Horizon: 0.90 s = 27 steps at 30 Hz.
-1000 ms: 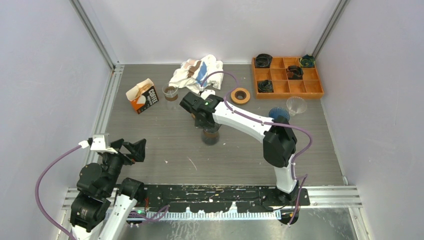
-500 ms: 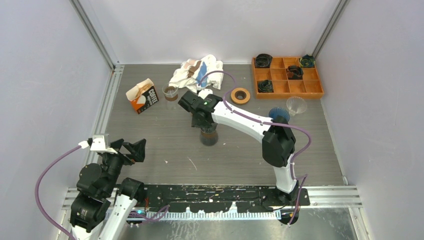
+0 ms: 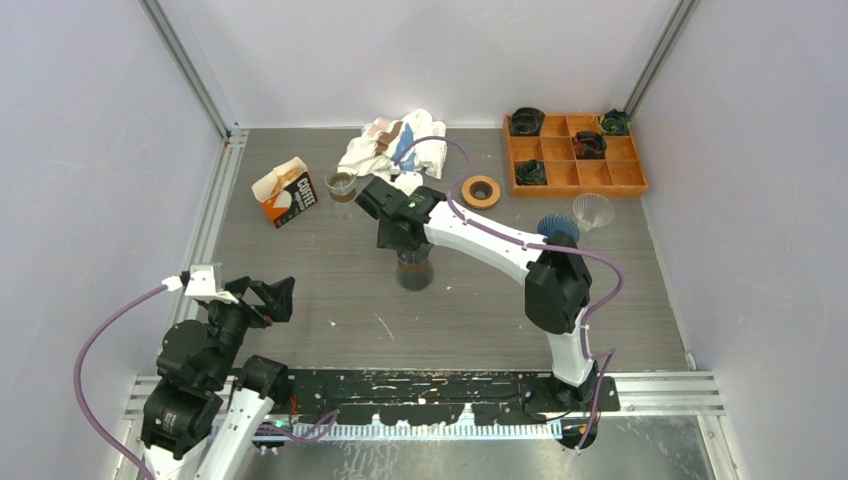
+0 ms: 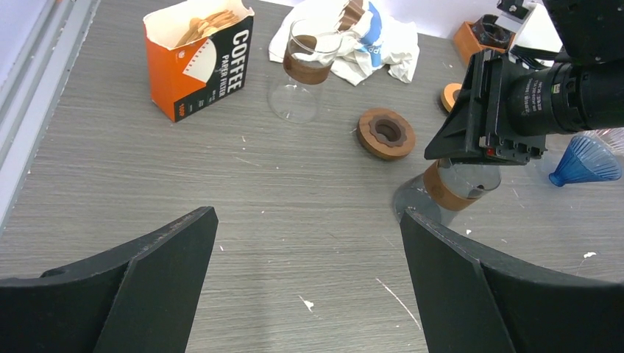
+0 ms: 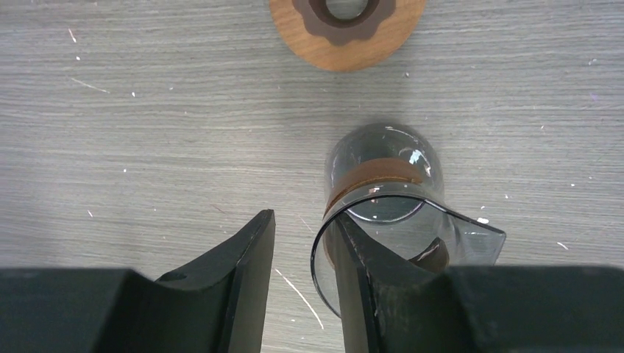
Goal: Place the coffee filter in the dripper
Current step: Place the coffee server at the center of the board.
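Setting: grey wood-grain table [image 3: 330,300], white walls [image 3: 420,60] on three sides.

No. 1 — orange box [image 4: 199,62], printed "COFFEE PAPER FILTER", far left part of the table, top open. Brown paper filters [image 4: 208,22] stacked inside it, all in the box.

No. 2 — glass carafe [image 5: 383,180] with brown collar, upright near the middle of the table.

No. 3 — right gripper [image 5: 302,220], directly above that carafe. Jaws partly spread across the rim: one finger inside the mouth, close to the glass, the other outside and apart from it. No pinch.

No. 4 — left gripper [image 4: 307,217], over the near left of the table. Jaws spread wide, holding nothing.

No. 5 — second carafe [image 4: 303,70], same brown collar, just right of the box, in front of a crumpled cloth [image 4: 368,44].

No. 6 — wooden disc [image 5: 346,26] with dark scalloped centre, just beyond the first carafe. Tan ring [image 3: 481,191] further right.

No. 7 — blue cone dripper [image 3: 557,228] and clear ribbed cup [image 3: 592,210], side by side at the right, near the tray.

No. 8 — orange tray [image 3: 575,190], far right corner, divided into compartments. Small dark things in four of them, too small to identify.
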Tool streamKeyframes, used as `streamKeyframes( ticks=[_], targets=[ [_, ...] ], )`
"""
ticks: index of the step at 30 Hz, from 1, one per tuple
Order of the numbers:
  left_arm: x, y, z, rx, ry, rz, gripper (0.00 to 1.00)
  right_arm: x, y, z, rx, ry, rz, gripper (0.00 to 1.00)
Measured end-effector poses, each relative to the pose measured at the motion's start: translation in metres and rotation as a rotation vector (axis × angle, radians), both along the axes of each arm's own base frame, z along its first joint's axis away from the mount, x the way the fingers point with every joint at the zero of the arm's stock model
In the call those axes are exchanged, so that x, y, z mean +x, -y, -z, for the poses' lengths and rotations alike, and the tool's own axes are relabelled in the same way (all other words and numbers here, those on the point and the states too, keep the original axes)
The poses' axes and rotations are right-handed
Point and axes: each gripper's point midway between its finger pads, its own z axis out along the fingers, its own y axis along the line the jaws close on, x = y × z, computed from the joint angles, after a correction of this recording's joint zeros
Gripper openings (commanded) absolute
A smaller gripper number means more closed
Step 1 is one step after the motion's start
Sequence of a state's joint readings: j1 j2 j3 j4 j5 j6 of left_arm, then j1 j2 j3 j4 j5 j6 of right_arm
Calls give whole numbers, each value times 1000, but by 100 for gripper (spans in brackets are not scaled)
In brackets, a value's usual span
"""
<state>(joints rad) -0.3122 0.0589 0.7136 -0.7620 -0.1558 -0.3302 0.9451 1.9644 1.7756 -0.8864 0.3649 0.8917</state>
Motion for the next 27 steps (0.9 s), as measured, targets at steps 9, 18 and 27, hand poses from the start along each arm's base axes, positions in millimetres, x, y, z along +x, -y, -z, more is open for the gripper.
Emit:
streamKeyframes(
  ticks=[9, 18, 27],
  targets=[
    [3, 1, 4, 9, -28, 0, 99, 17, 14, 7, 9, 30, 44, 49],
    [9, 4, 12, 22, -79, 2, 99, 22, 22, -44, 123, 111, -44, 58],
    [12, 5, 17, 27, -107, 2, 99, 34, 66, -86, 242, 200, -134, 78]
  ],
)
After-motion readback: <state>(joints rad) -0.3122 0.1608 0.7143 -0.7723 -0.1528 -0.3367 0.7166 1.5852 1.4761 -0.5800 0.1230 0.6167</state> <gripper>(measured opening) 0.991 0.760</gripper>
